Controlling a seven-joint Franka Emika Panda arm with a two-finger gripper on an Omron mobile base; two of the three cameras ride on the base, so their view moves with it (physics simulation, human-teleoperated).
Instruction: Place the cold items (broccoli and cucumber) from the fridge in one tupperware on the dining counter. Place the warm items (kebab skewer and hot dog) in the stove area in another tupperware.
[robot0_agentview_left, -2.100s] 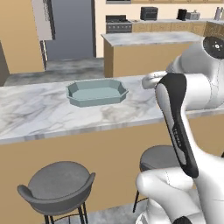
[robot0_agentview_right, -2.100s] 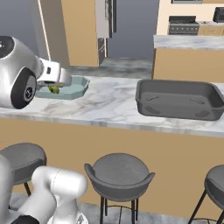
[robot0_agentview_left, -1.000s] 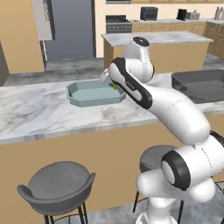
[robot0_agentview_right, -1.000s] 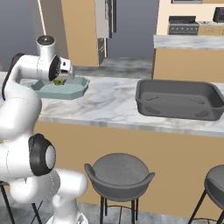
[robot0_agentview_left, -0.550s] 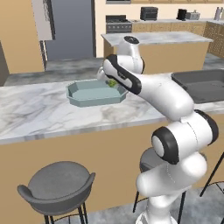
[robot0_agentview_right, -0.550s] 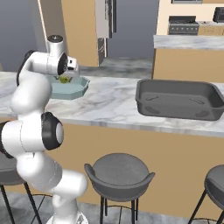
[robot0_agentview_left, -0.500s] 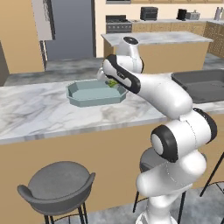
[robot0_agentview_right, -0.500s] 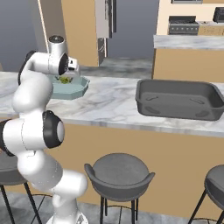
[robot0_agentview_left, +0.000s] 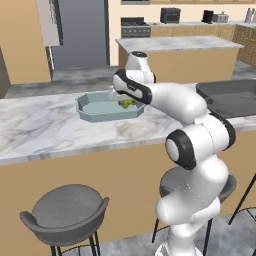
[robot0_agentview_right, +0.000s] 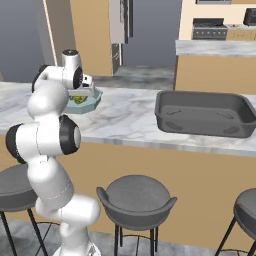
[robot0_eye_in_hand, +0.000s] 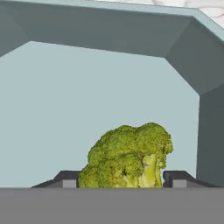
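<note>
The fingers (robot0_eye_in_hand: 121, 183) are gripping the broccoli (robot0_eye_in_hand: 127, 156) on either side, holding it inside the teal tupperware (robot0_agentview_left: 96, 114) on the table (robot0_agentview_left: 35, 131)

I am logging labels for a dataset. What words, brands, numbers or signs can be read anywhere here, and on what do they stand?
None: no legible text on the teal tupperware, the broccoli, the grey tupperware or the counter. The distant appliances are too small to read.
</note>
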